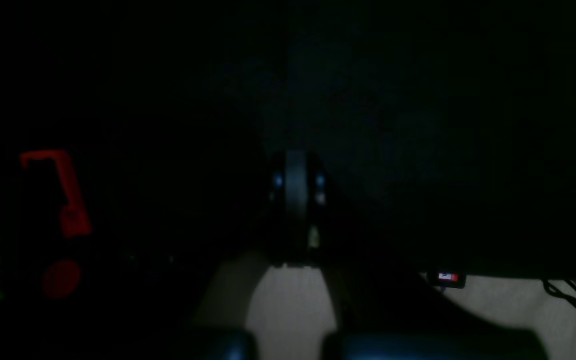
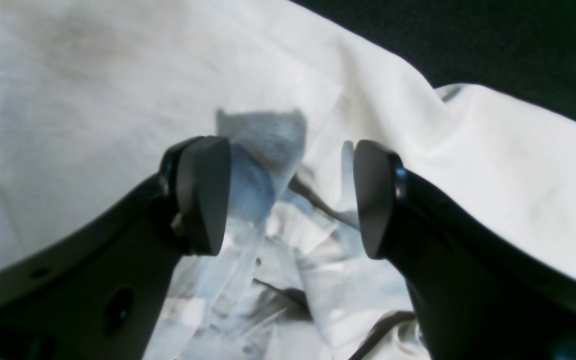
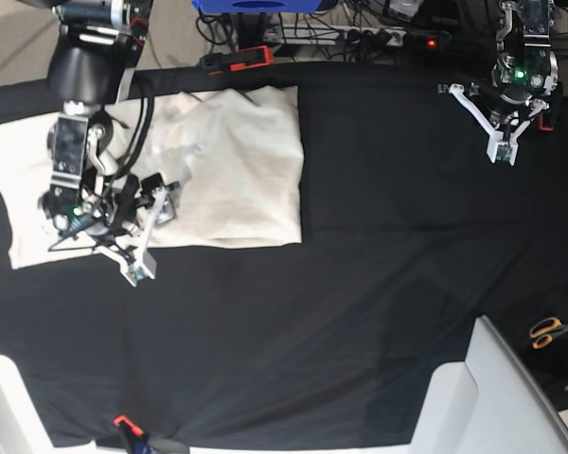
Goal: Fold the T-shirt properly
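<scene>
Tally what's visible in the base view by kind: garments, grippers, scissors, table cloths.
T-shirt: 1
Grippers: 2, left gripper and right gripper
Scissors: 1
Black table cloth: 1
Total: 5

A cream T-shirt [image 3: 222,170] lies partly folded on the black table cloth [image 3: 360,312], toward the upper left. The right gripper [image 3: 150,232] sits over the shirt's lower left part, jaws apart. The left gripper [image 3: 503,151] hangs at the upper right, well apart from the shirt. Orange-handled scissors [image 3: 552,331] lie at the right edge.
</scene>
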